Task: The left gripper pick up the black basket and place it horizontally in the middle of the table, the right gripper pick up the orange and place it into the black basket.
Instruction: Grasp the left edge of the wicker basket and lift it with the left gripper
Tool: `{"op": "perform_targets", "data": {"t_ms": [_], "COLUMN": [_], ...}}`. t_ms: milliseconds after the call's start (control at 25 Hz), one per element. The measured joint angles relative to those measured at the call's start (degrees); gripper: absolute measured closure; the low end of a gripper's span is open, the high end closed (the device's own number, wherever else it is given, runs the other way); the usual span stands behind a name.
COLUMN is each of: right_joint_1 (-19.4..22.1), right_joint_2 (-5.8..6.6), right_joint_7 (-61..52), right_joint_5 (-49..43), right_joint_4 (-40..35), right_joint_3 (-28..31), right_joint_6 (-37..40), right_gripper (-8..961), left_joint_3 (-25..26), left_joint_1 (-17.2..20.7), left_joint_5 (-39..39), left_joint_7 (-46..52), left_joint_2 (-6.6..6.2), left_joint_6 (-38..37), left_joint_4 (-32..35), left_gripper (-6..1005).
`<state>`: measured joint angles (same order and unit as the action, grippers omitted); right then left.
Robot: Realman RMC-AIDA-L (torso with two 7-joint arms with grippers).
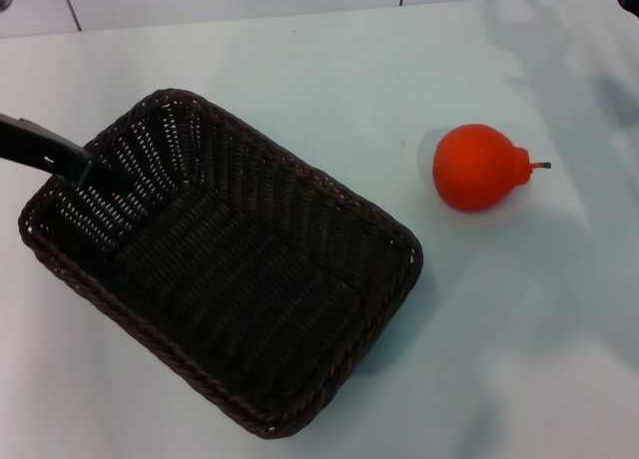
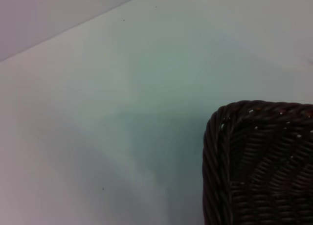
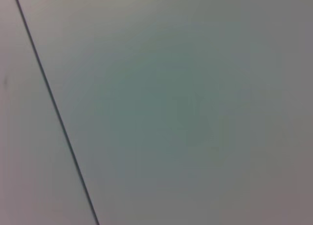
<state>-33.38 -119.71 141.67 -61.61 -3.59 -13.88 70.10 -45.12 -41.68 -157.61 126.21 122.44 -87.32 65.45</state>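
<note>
A pale, slightly glossy worktop (image 1: 300, 70) fills the head view. On its left half sits the black basket (image 1: 225, 264), a large dark woven rectangle with a braided rim and rounded corners. It lies at a slant, with one short end toward the left edge of the worktop and the other toward the near edge. The inside of the basket holds nothing but its woven floor.

The left end effector (image 1: 75, 165) comes in from the left edge as a dark finger reaching over the basket's far-left rim and down against the inner wall. Only this one finger shows, so whether the fingers are apart or clamped on the rim cannot be told. The left wrist view shows one rounded basket corner resting on the worktop.

The orange (image 1: 479, 167) lies on the right half of the worktop, well apart from the basket, its short dark stem pointing toward the right edge.

The right end effector is out of sight; its wrist view shows only a plain pale surface crossed by a thin dark line.
</note>
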Motion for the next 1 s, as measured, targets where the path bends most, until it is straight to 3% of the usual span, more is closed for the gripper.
{"op": "perform_targets", "data": {"t_ms": [80,280,560,800,1000], "right_joint_1": [-0.08,-0.30,-0.73,-1.01,-0.98], "right_joint_2": [0.00,0.00,0.04,0.01,0.08], "right_joint_7": [0.01,0.09,0.10,0.10,0.10], "right_joint_5": [0.00,0.21,0.53,0.54,0.56], "right_joint_4": [-0.01,-0.16,-0.45,-0.46,-0.51], "right_joint_3": [0.24,0.89,1.83,1.87,1.95], "right_joint_6": [-0.50,-0.73,-1.62,-2.64,-2.89], "right_gripper": [359,359,358,358,358], "left_joint_3": [0.15,0.17,0.94,9.08,17.22], "left_joint_1": [-0.25,-0.13,0.08,0.75,4.01], "left_joint_5": [-0.04,-0.10,0.29,7.34,16.02], "left_joint_7": [0.67,1.96,2.51,2.19,3.70], "left_joint_2": [-0.26,-0.46,-0.51,-1.46,-2.31], "left_joint_6": [-0.34,-1.53,-3.29,-10.12,-14.07], "left_joint_4": [0.12,0.87,1.12,3.86,5.84], "left_gripper": [273,506,716,813,812]}}
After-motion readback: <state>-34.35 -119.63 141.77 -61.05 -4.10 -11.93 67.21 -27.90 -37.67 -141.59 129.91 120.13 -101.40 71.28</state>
